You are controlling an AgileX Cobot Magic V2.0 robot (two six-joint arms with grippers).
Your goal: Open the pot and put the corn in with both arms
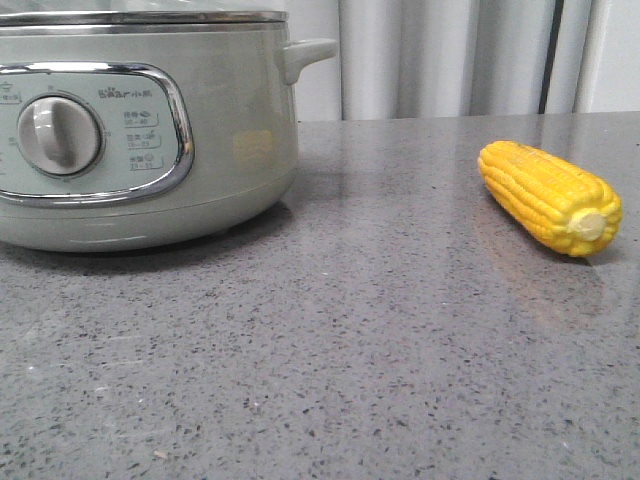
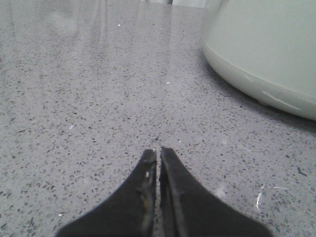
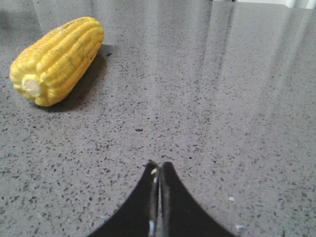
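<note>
The pale grey-green pot (image 1: 230, 130) stands at the left of the front view, with a chrome-framed panel, a round knob (image 1: 58, 135), a side handle (image 1: 305, 55) and a lid rim (image 1: 140, 18) on top. Its lower wall shows in the left wrist view (image 2: 266, 54). The yellow corn (image 1: 548, 195) lies on the table at the right, stub end toward the camera, and also shows in the right wrist view (image 3: 57, 59). My left gripper (image 2: 158, 150) is shut and empty, low over the table beside the pot. My right gripper (image 3: 159, 164) is shut and empty, apart from the corn.
The grey speckled table (image 1: 350, 350) runs under everything. A pale curtain (image 1: 450, 55) hangs behind the table's far edge. Neither arm shows in the front view.
</note>
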